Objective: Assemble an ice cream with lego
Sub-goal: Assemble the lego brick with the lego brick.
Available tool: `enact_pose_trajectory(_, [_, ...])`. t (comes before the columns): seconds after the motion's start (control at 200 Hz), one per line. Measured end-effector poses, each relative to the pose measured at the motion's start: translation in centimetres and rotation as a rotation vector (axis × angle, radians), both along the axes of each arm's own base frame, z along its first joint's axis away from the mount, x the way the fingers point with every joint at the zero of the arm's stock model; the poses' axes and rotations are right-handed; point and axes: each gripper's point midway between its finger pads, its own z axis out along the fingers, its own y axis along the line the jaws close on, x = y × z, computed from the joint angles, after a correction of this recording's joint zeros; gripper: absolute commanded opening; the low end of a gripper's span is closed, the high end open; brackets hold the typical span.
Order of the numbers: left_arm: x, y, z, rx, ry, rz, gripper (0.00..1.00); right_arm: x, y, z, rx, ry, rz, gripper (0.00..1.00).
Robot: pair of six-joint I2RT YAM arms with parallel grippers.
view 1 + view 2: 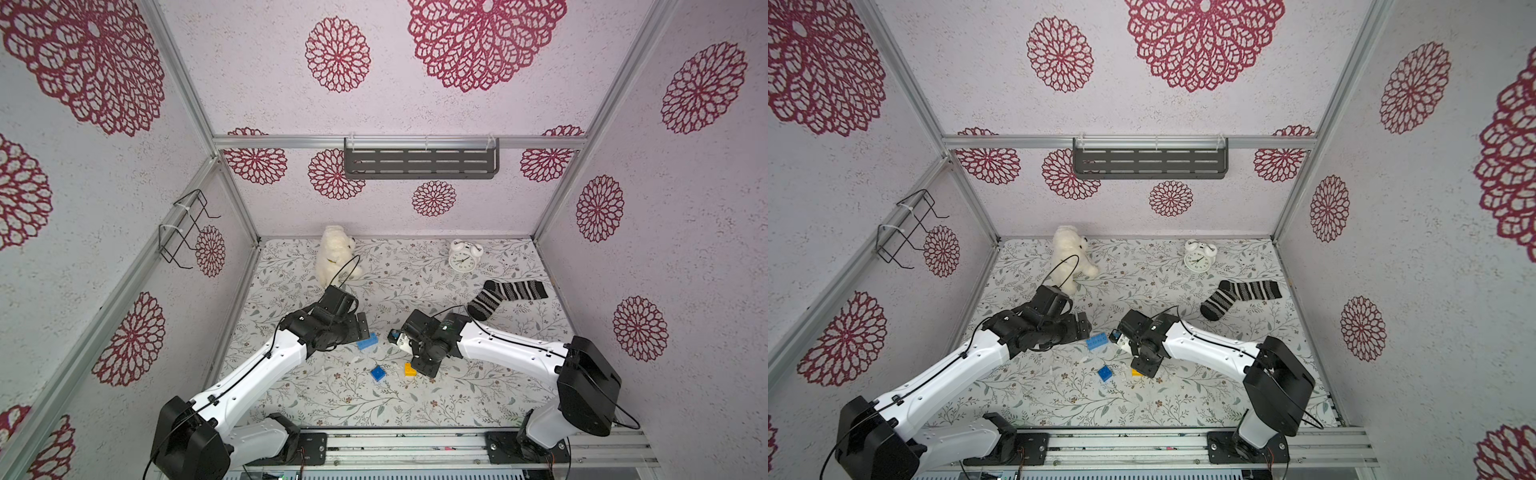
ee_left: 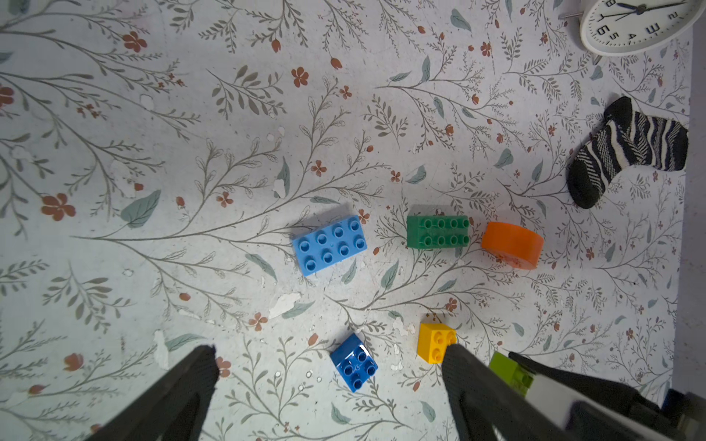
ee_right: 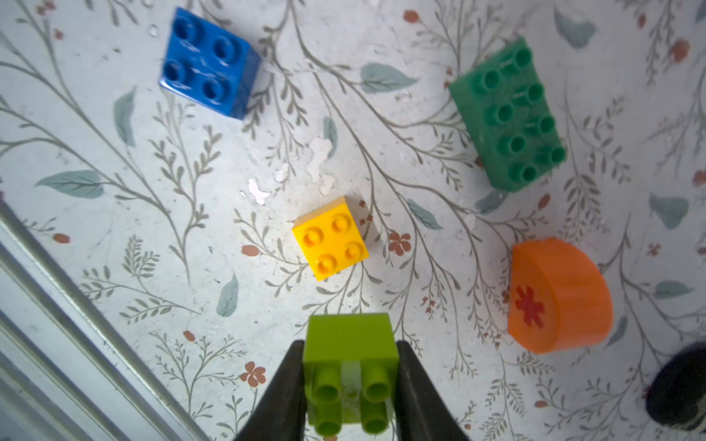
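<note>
The right fingers (image 3: 284,397) are closed on two opposite sides of a lime-green square plastic brick (image 3: 349,343). Its studs face the wrist camera, and it looks to be held clear of the surface (image 1: 457,395).

Straight ahead of the held brick, near it, a yellow square plastic brick (image 3: 330,238) stands studs up. It is probably the target, since the lime piece would sit on it in the stem. Neither square has a long axis, so what matters is turn: the yellow brick's edges lie skewed against the lime brick's, and the wrist would likely need a twist before pressing down.

Farther out in the right wrist view lie a dark-blue square plastic brick (image 3: 208,63), a dark-green oblong plastic brick (image 3: 508,114) and an orange half-round plastic piece with a red asterisk (image 3: 559,296). All lie apart, and none are joined.

The right arm (image 1: 511,347) is the nearer one. It reaches in low with its wrist bent down, just beside the yellow brick in a top view.

The left fingers (image 2: 473,397) stand wide apart and empty. The left arm (image 1: 257,370) is stretched forward, wrist down, near a light-blue oblong plastic brick (image 1: 368,343).
</note>
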Motion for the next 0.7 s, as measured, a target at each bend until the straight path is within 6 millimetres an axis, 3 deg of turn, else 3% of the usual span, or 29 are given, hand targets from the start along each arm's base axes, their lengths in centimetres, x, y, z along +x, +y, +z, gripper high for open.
enact_pose_trajectory(0.315, [0.2, 1.8, 1.4, -0.045, -0.038, 0.038, 0.97, -0.4, 1.3, -0.1, -0.063, -0.006, 0.280, 0.34])
enact_pose_trajectory(0.495, [-0.2, 2.2, 0.7, -0.040, -0.022, 0.043, 0.97, 0.5, 2.6, -0.4, -0.077, -0.014, 0.339, 0.33])
enact_pose_trajectory(0.7, [-0.1, 2.5, 0.5, -0.036, -0.020, 0.052, 0.97, 0.5, 2.5, -2.0, -0.117, 0.008, 0.364, 0.33])
